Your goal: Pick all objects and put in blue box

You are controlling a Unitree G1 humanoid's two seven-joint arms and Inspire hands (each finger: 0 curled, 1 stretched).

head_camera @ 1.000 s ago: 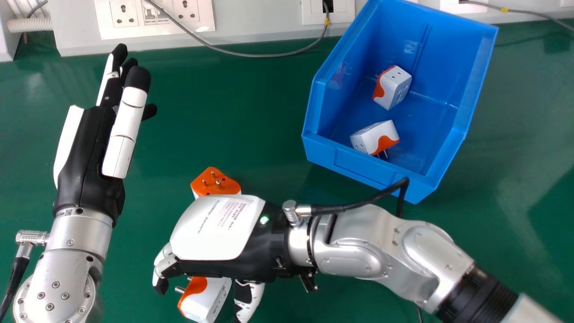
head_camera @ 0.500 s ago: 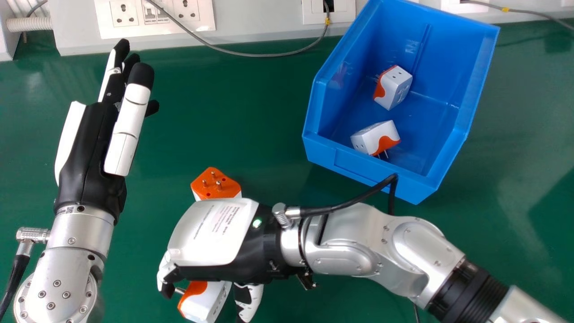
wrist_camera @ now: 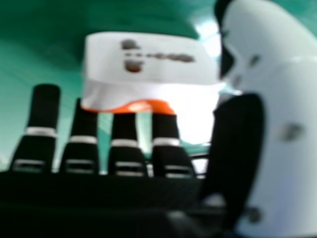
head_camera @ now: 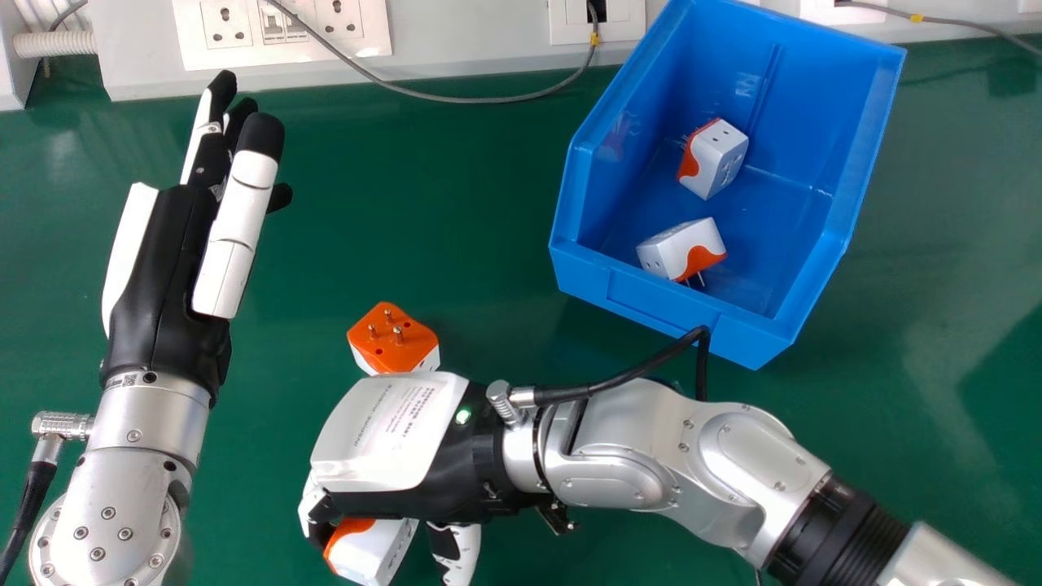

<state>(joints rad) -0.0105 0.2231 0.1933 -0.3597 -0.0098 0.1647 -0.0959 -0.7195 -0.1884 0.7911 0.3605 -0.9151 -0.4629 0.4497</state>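
One adapter lies left of the blue box, nearer the robot, with the right hand parted around it; grasping seems the current step, calling for closing.

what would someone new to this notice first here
Probably the big blue box at the head view's upper right, with two white and orange plugs inside. Next, the silver right arm crossing the lower part, its hand over another plug on the green table.
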